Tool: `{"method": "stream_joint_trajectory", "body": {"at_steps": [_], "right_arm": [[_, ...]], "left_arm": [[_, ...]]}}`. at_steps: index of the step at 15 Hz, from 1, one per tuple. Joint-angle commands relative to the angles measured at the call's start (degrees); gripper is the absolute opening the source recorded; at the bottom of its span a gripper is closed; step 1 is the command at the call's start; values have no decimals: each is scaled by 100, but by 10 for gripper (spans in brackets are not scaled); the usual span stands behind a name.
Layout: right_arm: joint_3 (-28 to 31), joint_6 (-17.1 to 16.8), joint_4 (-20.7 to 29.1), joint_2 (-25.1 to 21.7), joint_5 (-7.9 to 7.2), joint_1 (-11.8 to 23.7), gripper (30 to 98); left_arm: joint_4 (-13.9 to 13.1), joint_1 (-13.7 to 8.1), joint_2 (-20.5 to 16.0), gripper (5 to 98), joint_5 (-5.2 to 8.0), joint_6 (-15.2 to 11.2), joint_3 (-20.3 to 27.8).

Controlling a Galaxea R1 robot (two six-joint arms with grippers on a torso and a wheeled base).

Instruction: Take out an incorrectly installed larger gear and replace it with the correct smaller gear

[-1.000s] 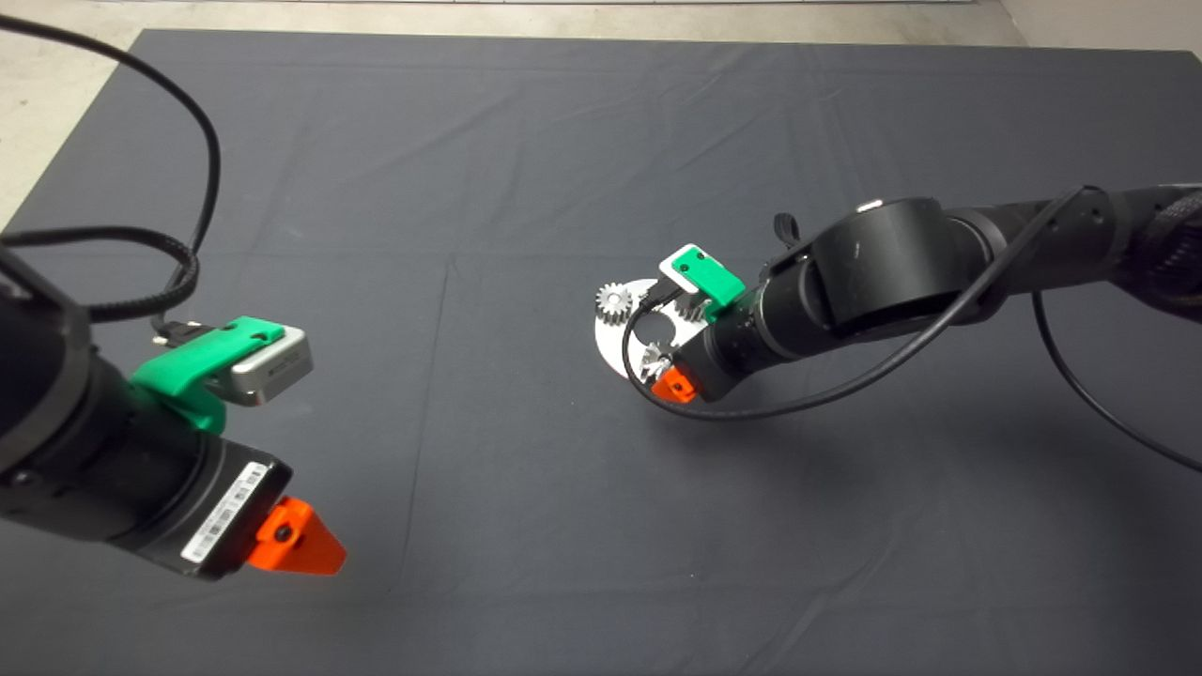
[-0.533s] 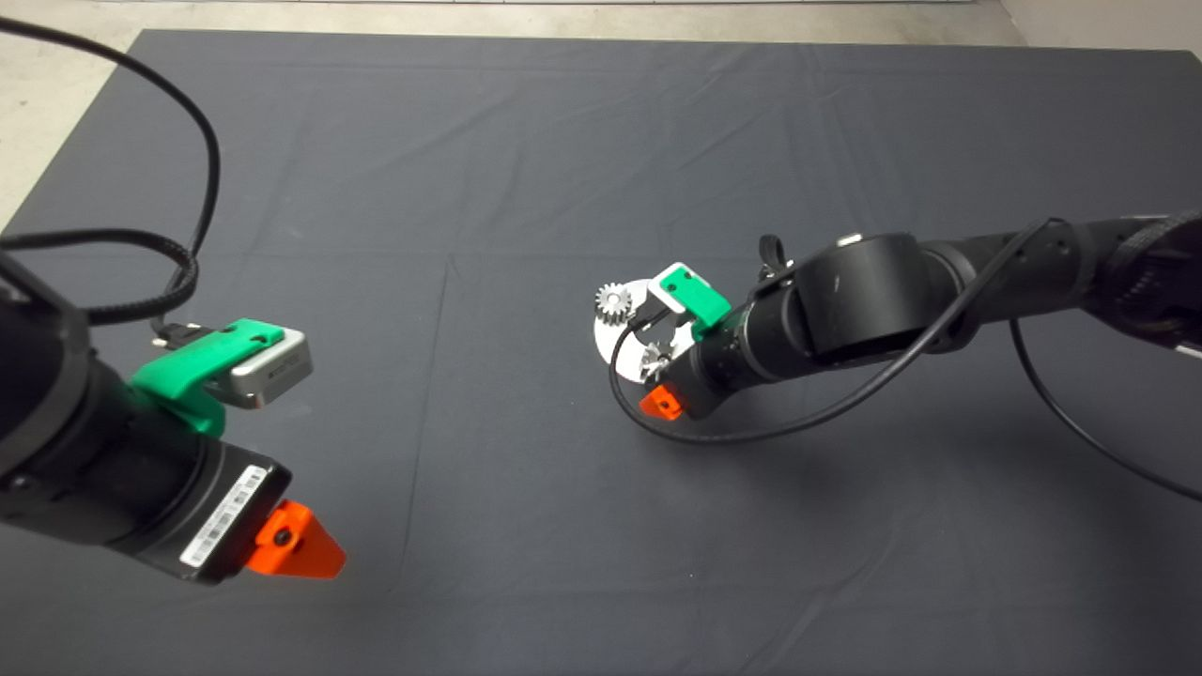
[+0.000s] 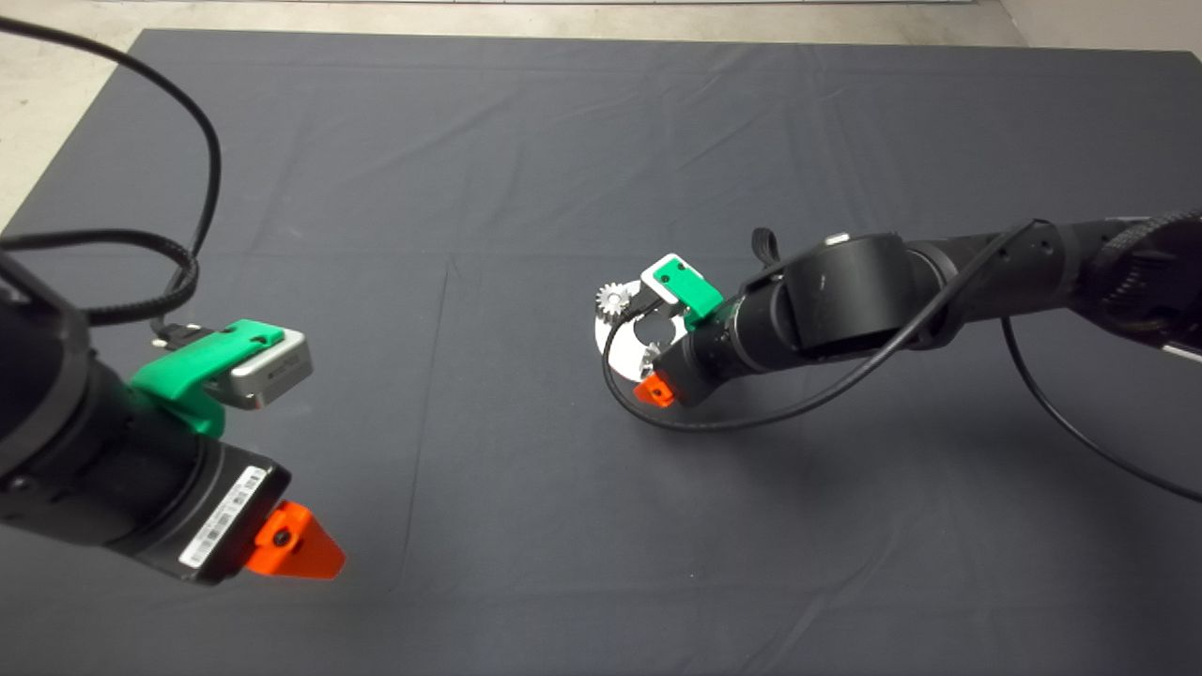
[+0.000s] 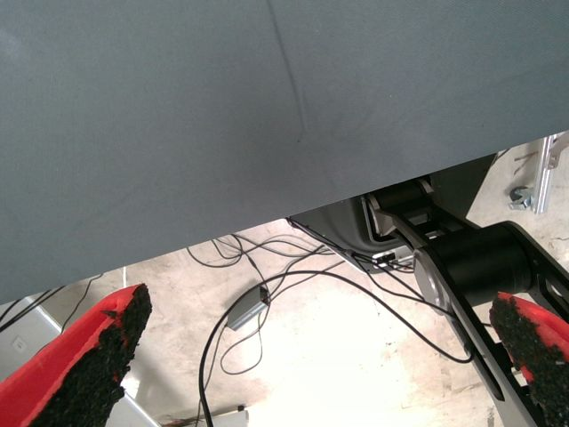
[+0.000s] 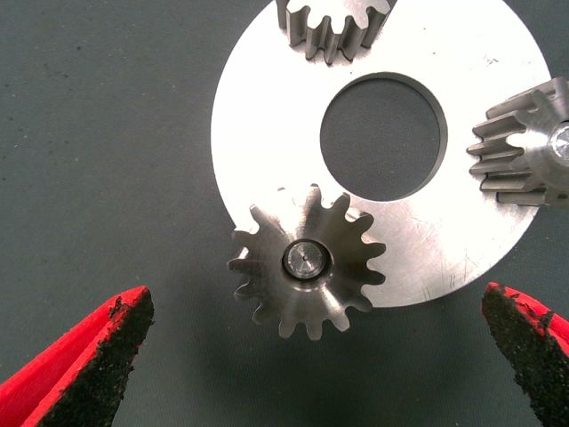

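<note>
**Right hand open about the larger gear; left hand parked**

Head view: A dark mat (image 3: 470,188) is spread over the worktop. A round silver plate (image 3: 610,343) is seen lying right of the mat's middle. The right hand (image 3: 657,380) is held low over the plate's near edge, with its arm reaching in from the right. The larger gear (image 3: 651,355) is partly seen on the plate, just beside the one red finger (image 3: 654,390) that shows. A pale gear (image 3: 612,300) is set at the plate's far left rim. The left hand (image 3: 291,549) is held at the lower left, well apart from the plate.

Left wrist view: The left hand (image 4: 316,334) is shown open, with its two pads spread wide and nothing held between them. The mat's edge (image 4: 267,133) is seen, and beyond it a floor (image 4: 293,356) with loose cables (image 4: 267,276).

Right wrist view: The right hand (image 5: 320,302) is shown open, with its pads far apart. The larger gear (image 5: 307,261) is seated on a pin (image 5: 306,260) at the rim of the plate (image 5: 267,133), with some of its teeth overhanging the mat. It lies between the two fingers and is touched by neither. A round hole (image 5: 382,136) is cut in the plate's middle. Two paler gears are placed elsewhere on the rim: a second gear (image 5: 333,27) across the hole from the larger gear and a third gear (image 5: 533,142) to one side. Both are cut off by the picture's edge.
</note>
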Motion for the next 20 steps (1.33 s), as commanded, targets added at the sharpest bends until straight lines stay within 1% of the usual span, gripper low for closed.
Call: {"method": "stream_joint_trajectory", "body": {"at_steps": [1,4,9,20], "right_arm": [[-272,-24,-296,218,-11,-99,977],[-403,-24,-305,439,-11,-118,977],[-421,-94,-331,420,-11,-109,977],[-368,-94,-279,312,-19,-109,977]], "left_arm": [[28,-61,5,978,2,-28,68],[19,-61,5,978,2,-28,68],[19,-61,-4,978,2,-28,68],[19,-61,5,978,-7,-28,85]]}}
